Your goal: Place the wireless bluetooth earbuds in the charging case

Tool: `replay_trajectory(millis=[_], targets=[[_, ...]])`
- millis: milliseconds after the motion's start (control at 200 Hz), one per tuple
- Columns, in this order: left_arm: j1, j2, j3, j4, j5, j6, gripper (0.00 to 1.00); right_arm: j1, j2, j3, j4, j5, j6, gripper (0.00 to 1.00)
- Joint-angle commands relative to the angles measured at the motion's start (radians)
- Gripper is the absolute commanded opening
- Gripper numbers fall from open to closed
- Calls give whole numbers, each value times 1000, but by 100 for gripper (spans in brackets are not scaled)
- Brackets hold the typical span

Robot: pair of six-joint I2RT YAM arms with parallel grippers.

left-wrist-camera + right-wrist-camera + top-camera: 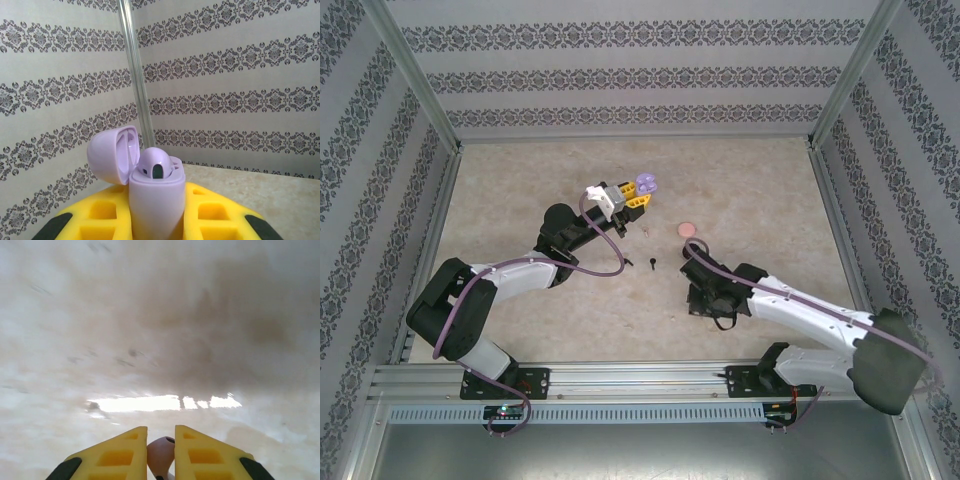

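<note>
A pale pink earbud (161, 455), judged tiny, light and slippery, is pinched at its rounded head by the closed right end effector (161, 430), near the desk (520, 200). At its 11 o'clock, an open purple case (155, 200) is clamped by the left end effector (630, 197).

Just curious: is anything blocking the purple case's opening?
Nothing visible does. The left end effector holds the case upright, lid flipped open to one side; one purple earbud appears seated inside.
</note>
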Motion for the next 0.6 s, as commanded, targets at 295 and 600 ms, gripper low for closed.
replay_trajectory(millis=[295,600], targets=[[-7,-19,16,11,20,18,0,-205,-60,407,38,-38,-213,16],[-12,-13,29,3,56,24,0,-251,46,690,147,-75,-308,16]])
